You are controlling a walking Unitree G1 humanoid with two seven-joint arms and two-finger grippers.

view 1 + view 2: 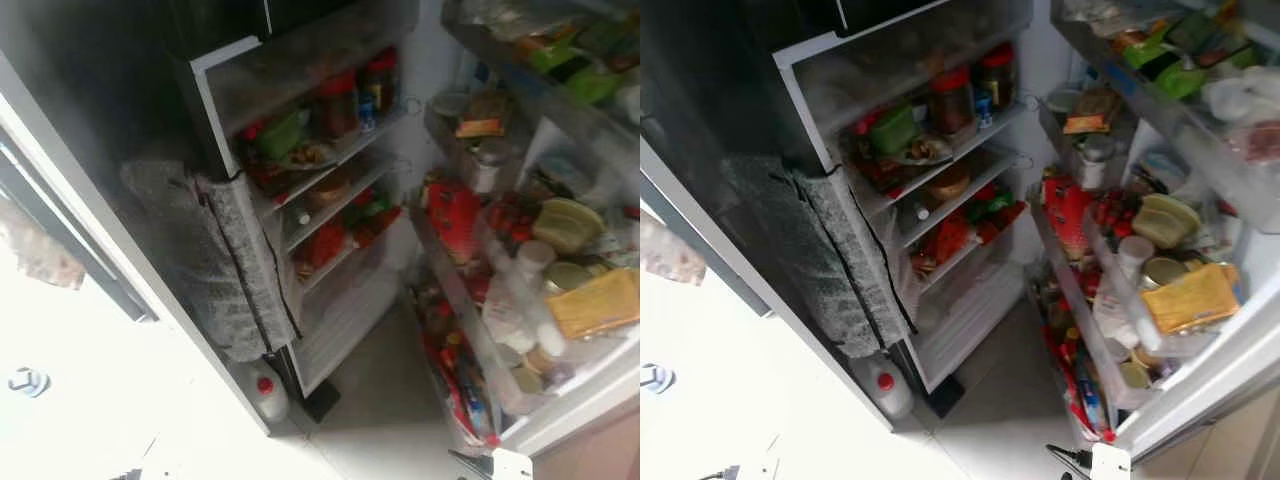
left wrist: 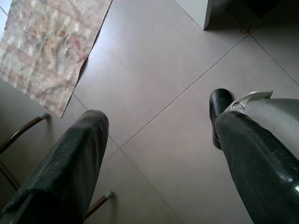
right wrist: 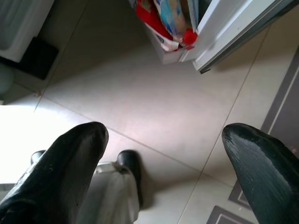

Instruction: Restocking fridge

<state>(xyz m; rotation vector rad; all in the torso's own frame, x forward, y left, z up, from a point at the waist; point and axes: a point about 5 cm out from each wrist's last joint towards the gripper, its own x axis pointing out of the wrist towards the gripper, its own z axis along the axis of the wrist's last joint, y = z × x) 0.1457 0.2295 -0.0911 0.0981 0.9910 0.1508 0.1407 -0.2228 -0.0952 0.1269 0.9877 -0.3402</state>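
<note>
Fridge (image 1: pixel 940 330), open: shelves hold red-lidded jars (image 1: pixel 952 98), a green tub (image 1: pixel 894 128); door racks (image 1: pixel 1110 300) packed with a yellow packet (image 1: pixel 1192 297), bottles. White jug (image 1: pixel 887 388) on floor. Left end effector (image 2: pixel 159 154), right end effector (image 3: pixel 163 154): released, empty, above floor tiles.

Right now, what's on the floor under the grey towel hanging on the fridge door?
Below the grey towel a white jug with a red cap stands on the floor tiles. The towel covers the door behind it, so that part is hidden.

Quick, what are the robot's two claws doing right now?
Left gripper: open, holding nothing, above the floor.
Right gripper: open, holding nothing, above the floor.
</note>
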